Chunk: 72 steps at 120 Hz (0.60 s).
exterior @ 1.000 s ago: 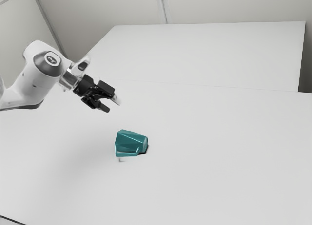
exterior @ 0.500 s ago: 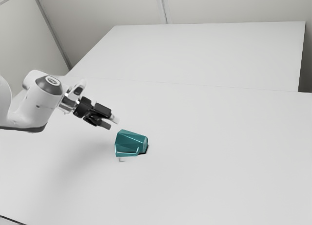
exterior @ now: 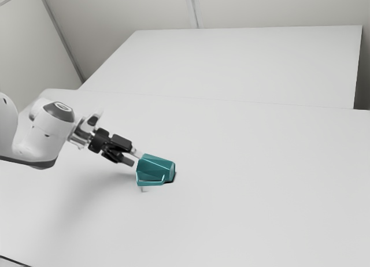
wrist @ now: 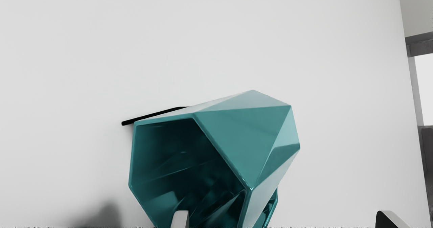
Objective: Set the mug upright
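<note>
A broad white table is set in a pale grey room, backed by plain walls; a thin seam is drawn across its top. Past the table's edge, a grey frame around a bright panel is caught in the wrist view.

The white robot arm is extended low over the tabletop from the exterior view's left, its black gripper angled down toward the exterior view's right. The two fingers are held wide apart, with nothing clamped between them. One fingertip is seen in front of the mug's open mouth, the other out past the handle side; whether the mug is touched cannot be told.

The teal faceted mug is laid on its side on the table, just beside the fingertips, its mouth turned toward the gripper and its base pointed away. The handle and part of the mug's wall are placed between the lines of the two fingers. A soft shadow is cast near the mug's mouth.
</note>
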Motion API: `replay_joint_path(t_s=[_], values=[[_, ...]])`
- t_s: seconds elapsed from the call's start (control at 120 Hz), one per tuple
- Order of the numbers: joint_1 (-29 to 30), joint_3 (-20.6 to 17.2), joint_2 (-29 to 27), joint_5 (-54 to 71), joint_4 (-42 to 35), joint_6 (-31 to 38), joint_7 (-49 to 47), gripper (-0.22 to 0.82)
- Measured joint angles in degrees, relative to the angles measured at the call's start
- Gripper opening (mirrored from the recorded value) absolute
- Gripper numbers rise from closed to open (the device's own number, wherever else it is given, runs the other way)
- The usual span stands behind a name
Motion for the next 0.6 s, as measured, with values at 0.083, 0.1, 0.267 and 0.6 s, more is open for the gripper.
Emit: replay_joint_path(t_s=[0.083,0.1,0.267,0.6], values=[[0.11,-0.01,0.70,-0.11,0.00,-0.55,-0.15,0.60],[0.13,0.00,0.87,-0.13,0.00,-0.64,-0.17,0.60],[0.17,-0.08,2.08,-0.39,0.15,-0.92,-0.36,0.60],[0.20,-0.32,2.74,-2.67,0.51,-0.79,-0.36,0.60]])
